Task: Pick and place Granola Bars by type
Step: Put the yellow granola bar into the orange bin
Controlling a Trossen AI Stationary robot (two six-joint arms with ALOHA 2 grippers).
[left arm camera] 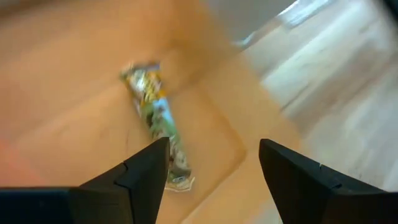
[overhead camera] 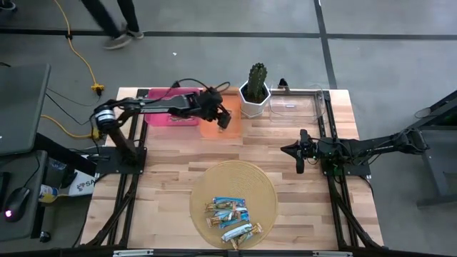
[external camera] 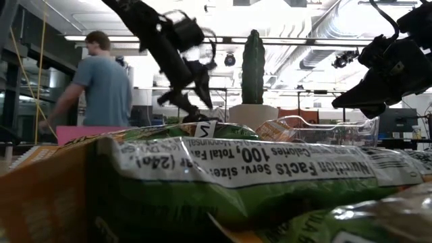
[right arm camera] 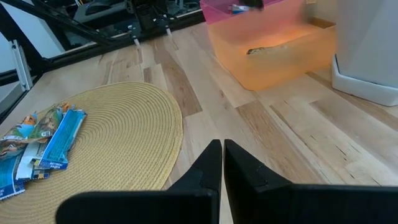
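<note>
The wooden tabletop (overhead camera: 285, 178) carries, from large to small, a round woven mat (overhead camera: 207, 187) near its front edge, a clear bin (overhead camera: 314, 100), a pink bin (overhead camera: 161, 114) and an orange bin (overhead camera: 211, 128) along the back, and a cactus in a white pot (overhead camera: 255, 89) between the orange and clear bins. The left arm reaches over the orange bin, its end effector (left arm camera: 211, 165) hanging with the fingers spread apart and nothing between them; just beneath, lying flat on the orange floor, is one green-and-yellow wrapped bar (left arm camera: 155, 118), free of both fingers. The right end effector (right arm camera: 222, 158) waits well apart over bare wood, its fingers pressed together and empty. The remaining Granola Bars (overhead camera: 230, 218) sit in a loose overlapping heap on the mat, mostly blue-and-white wrappers with a few tan ones mixed in. These bars look light, so lifting should ask little of either arm; the trouble is likelier in the wrapper, which seems a glossy, slippery film that can crinkle and slide under a pinch. The bar inside is probably stiff enough to hold its shape but could crumble if squeezed hard. I would take each one across its narrow width near the middle, fingers straddling the long edges, rather than by a crimped end seal, which may fold or slip. Where bars overlap, a top one lying clear at the edge of the heap looks the safer choice.
</note>
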